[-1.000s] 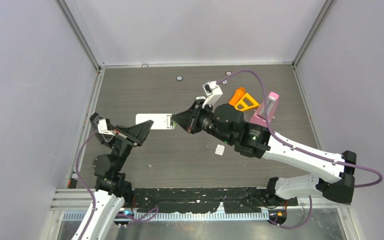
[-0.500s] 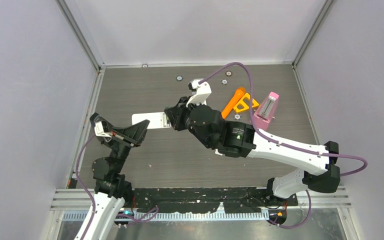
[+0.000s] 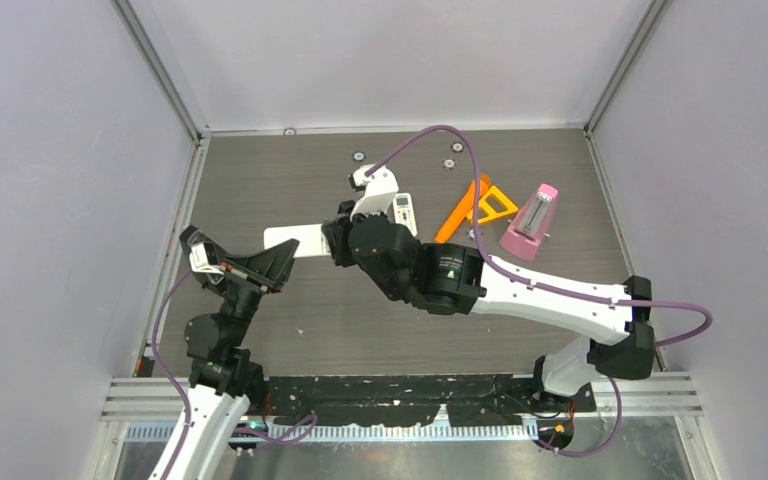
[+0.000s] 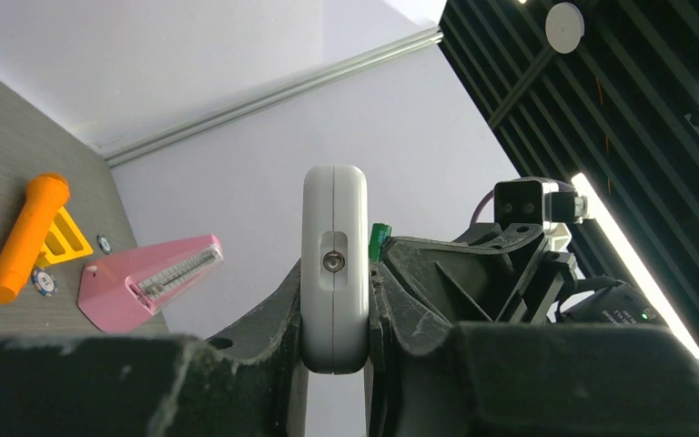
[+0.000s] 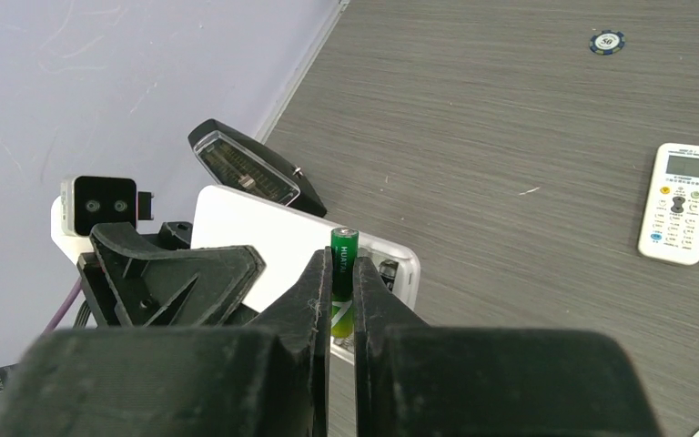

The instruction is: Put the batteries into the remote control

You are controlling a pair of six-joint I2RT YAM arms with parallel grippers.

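One green battery (image 5: pixel 344 248) stands upright, clenched in our right gripper (image 5: pixel 343 291), its top poking above the jaws. Just behind it we see the open end of the white remote control (image 5: pixel 264 228), which our left gripper (image 4: pixel 334 296) grasps by the other end, squeezing its flat faces. We cannot tell whether the battery and the remote touch. Farther out on the bench (image 3: pixel 290 180) lie a second white remote (image 5: pixel 678 202), an orange tool (image 3: pixel 463 212) and a pink metronome (image 3: pixel 530 222), all well apart from the two grippers.
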